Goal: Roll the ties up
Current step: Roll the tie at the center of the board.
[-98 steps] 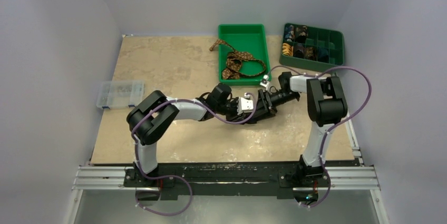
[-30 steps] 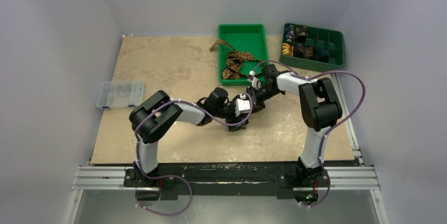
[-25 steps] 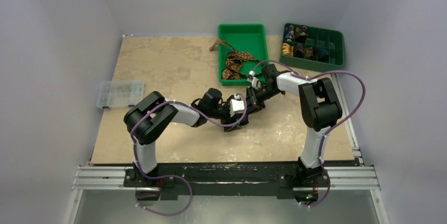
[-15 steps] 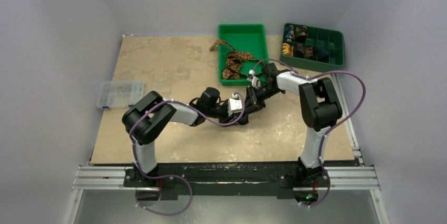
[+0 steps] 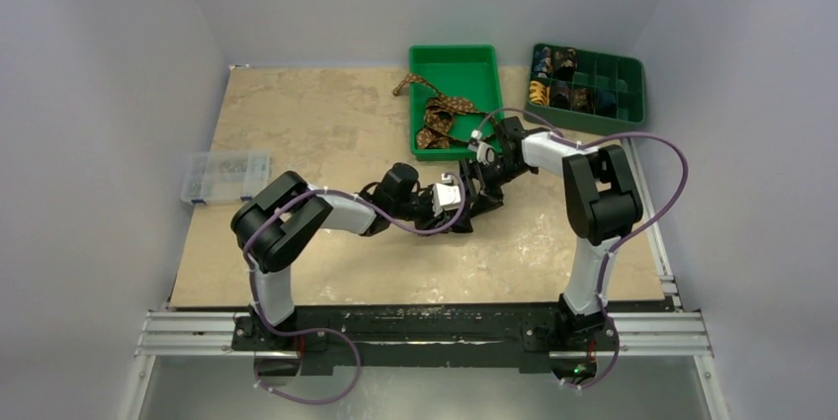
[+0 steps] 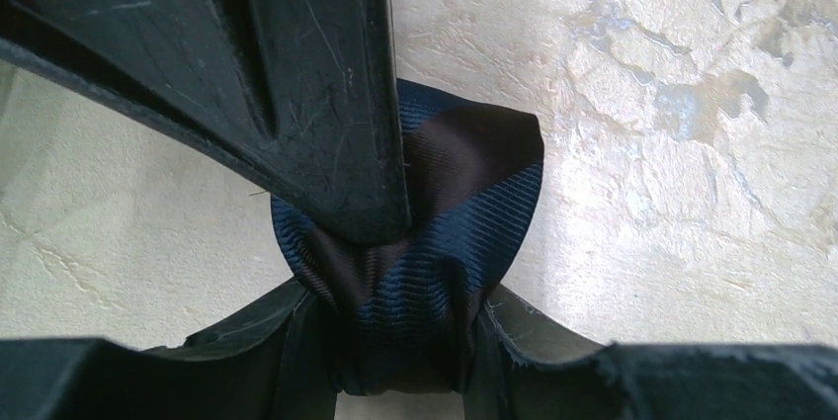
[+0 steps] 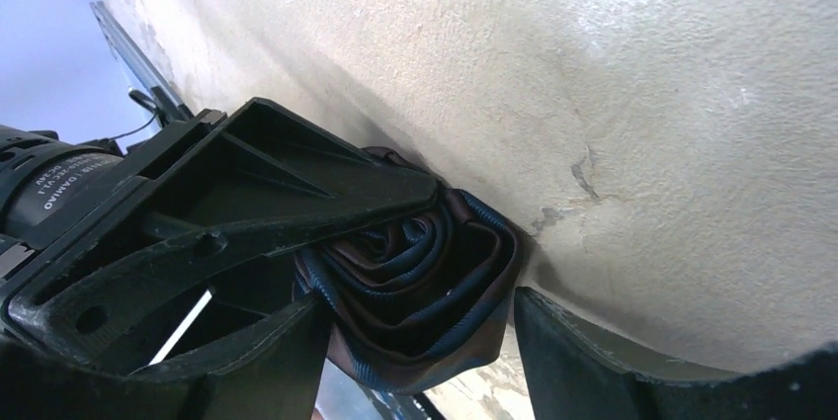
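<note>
A navy and brown striped tie (image 6: 435, 212), rolled into a small coil (image 7: 415, 277), sits just above the table between both grippers. My left gripper (image 6: 400, 326) is shut on it, its fingers (image 6: 267, 341) pinching the roll from both sides. My right gripper (image 7: 420, 326) is open around the same coil, with a gap at its right finger (image 7: 583, 351). In the top view, the left gripper (image 5: 462, 207) and right gripper (image 5: 482, 187) meet mid-table and the coil is hidden. A brown patterned tie (image 5: 447, 116) lies loose in the green tray (image 5: 453, 56).
A dark green divided box (image 5: 621, 76) at the back right holds several rolled ties. A clear plastic case (image 5: 225, 177) lies at the table's left edge. Purple cables loop off both arms.
My right gripper has opened and let go of the coil. My left gripper has closed onto the coil. My right wrist shifted slightly left.
</note>
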